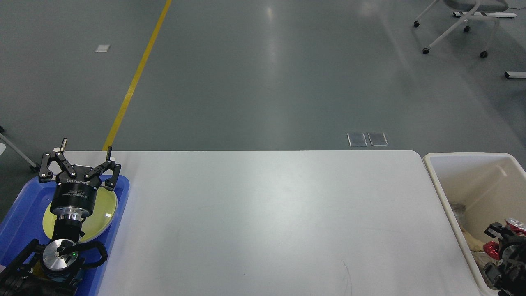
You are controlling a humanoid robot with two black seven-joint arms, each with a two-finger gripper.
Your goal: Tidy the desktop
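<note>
The desktop (267, 222) is a wide white tabletop with rounded corners, and nothing lies on its bare surface. My left gripper (85, 147) is open and empty, hovering over a yellow-green plate (103, 209) in a blue tray (22, 205) at the table's left end. My right gripper (502, 231) is low inside the cream-white bin (434, 172) at the right end. It is dark and partly cut off by the frame edge. A shiny red wrapper (491, 248) lies right against it. I cannot tell whether the fingers hold the wrapper.
The bin holds crumpled wrappers and paper (466, 238) at its bottom. Beyond the table's far edge is grey floor with a yellow line (135, 74) and a wheeled chair (456, 24) at the far right.
</note>
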